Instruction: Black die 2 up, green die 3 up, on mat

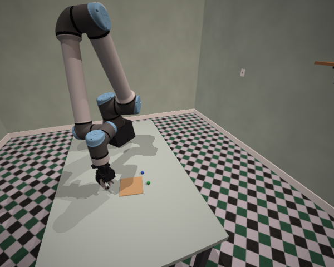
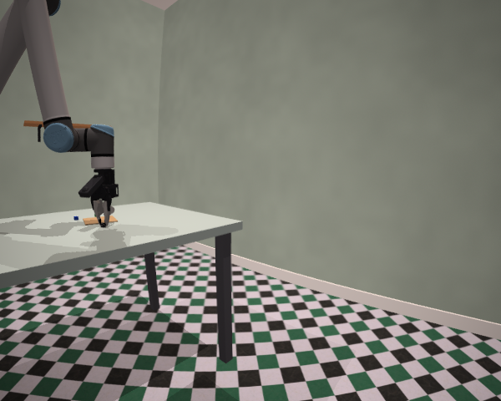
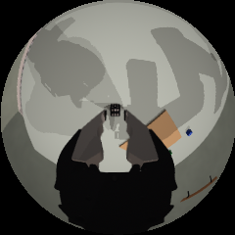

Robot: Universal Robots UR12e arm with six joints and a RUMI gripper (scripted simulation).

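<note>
The black die (image 1: 107,187) (image 3: 116,110) is on the table, left of the orange mat (image 1: 132,189) (image 2: 89,221) (image 3: 166,128) in the top view. My gripper (image 1: 107,187) (image 2: 103,224) (image 3: 115,111) points down with its fingertips low around the die. It is partly open, with a gap on each side of the die in the wrist view. The green die (image 1: 148,182) (image 3: 170,153) is on the table just right of the mat, off it. The blue die (image 1: 142,172) (image 2: 76,218) (image 3: 189,132) is on the table beyond the mat's far right corner. The numbers on top are too small to read.
The pale table (image 1: 150,224) (image 2: 190,220) carries the arm's black base block (image 1: 122,136) at its far end. Arm shadows fall over the table and part of the mat. A wooden wall shelf (image 1: 329,64) is at the right, away from the table.
</note>
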